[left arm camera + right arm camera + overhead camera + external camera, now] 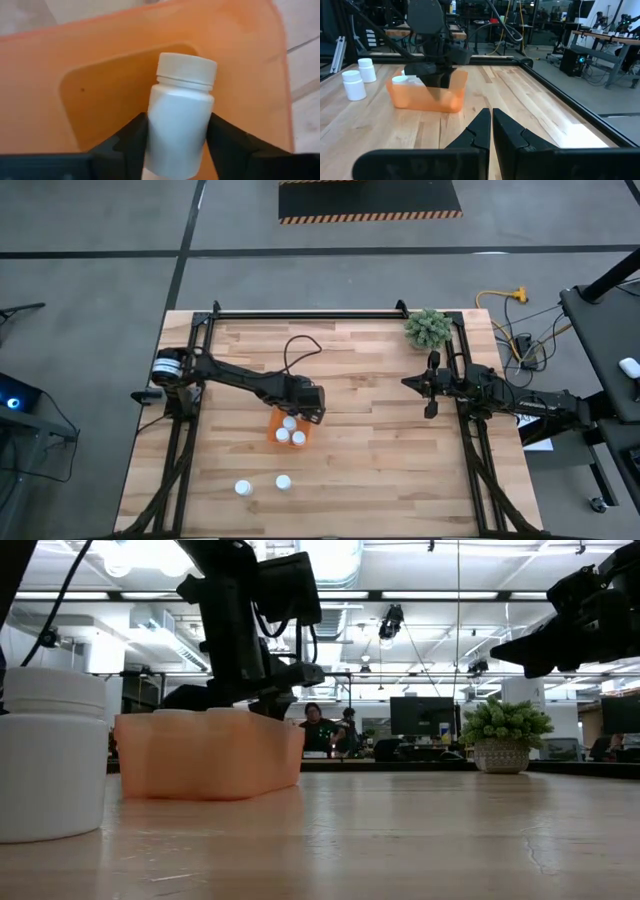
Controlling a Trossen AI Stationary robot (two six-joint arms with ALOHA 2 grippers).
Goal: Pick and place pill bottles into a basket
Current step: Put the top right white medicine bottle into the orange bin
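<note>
The orange basket (287, 430) stands near the table's middle, with three white-capped pill bottles (290, 432) upright in it. My left gripper (308, 408) hangs over the basket's far end and is shut on another pill bottle (181, 120), above the basket's floor (100, 100). Two more pill bottles (243, 488) (283, 481) stand upright on the table near its front edge. My right gripper (491, 125) waits shut and level at the table's right side (410, 383), holding nothing. My left gripper pinches the bottle's white body (155, 135) between its two fingers, one on each side, below the cap. The fingers come steeply from above and lie along the bottle. The cap end (187, 67) points away from the gripper, toward the basket's floor; whether it rests there I cannot tell.
A small green plant (428, 328) stands at the table's far right corner. A black frame rail (310, 313) runs along the far edge. Bare wood lies between the basket and my right arm. People sit in the room beyond the table (315, 725).
</note>
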